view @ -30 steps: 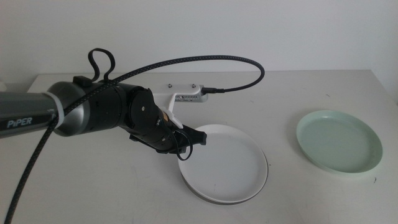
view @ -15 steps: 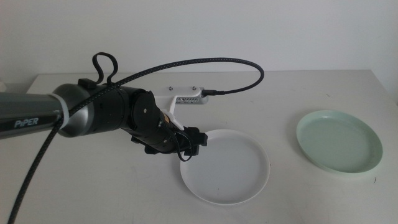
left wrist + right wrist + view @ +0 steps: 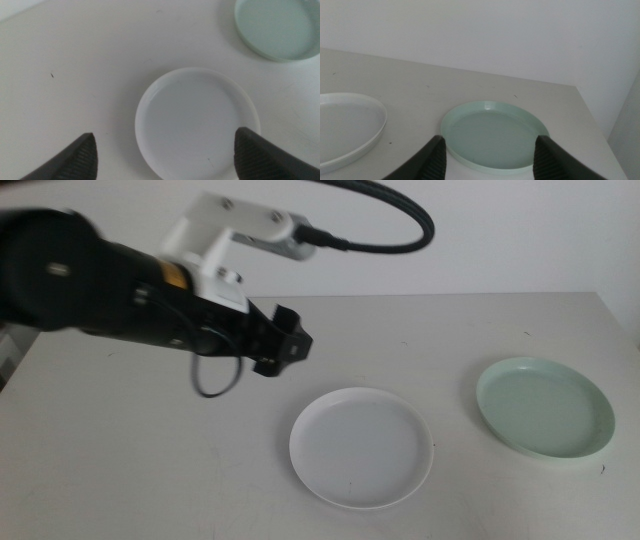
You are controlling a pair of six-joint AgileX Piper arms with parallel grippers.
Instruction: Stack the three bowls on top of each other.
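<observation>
Two bowls seen | left gripper (image 3: 285, 348) lifted off white bowl (image 3: 361, 446), jaws open

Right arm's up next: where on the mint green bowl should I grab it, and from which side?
Take the mint green bowl by its low rim at the edge nearest the right gripper, whose open jaws already face it. The dish lies flat and shallow on the table, so probably only the rim offers a hold: one jaw inside, one outside. Nothing touches it; the white bowl sits apart.
</observation>
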